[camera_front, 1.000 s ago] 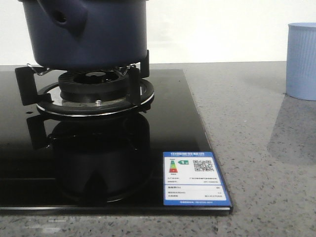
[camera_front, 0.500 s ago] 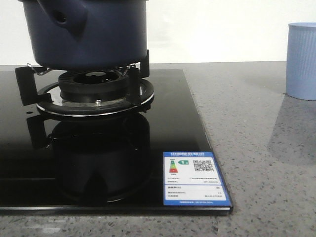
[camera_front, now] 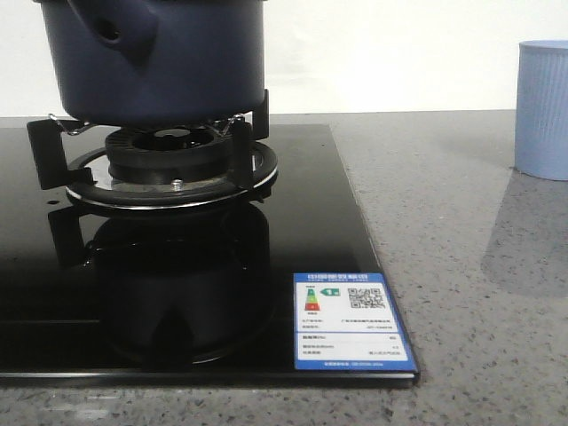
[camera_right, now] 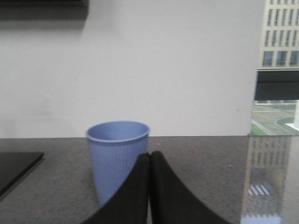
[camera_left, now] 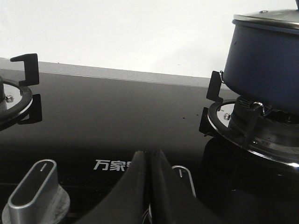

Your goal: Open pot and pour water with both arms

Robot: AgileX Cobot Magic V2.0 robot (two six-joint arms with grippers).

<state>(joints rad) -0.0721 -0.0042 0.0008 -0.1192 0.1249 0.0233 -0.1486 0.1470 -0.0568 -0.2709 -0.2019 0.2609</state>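
The dark navy-blue pot (camera_front: 160, 58) stands on the burner grate (camera_front: 169, 164) of the black glass hob; its stubby hollow handle (camera_front: 111, 34) faces the camera. In the left wrist view the pot (camera_left: 264, 60) wears a metal-rimmed lid (camera_left: 268, 18). My left gripper (camera_left: 149, 156) is shut and empty, low over the hob's front, apart from the pot. My right gripper (camera_right: 149, 158) is shut and empty, in front of the pale blue ribbed cup (camera_right: 117, 156). Neither gripper shows in the front view.
The cup (camera_front: 541, 106) stands on the grey speckled counter (camera_front: 461, 266) at the right. A blue energy label (camera_front: 352, 321) is on the hob's front corner. Control knobs (camera_left: 35, 189) and a second burner (camera_left: 14, 95) lie to the pot's left.
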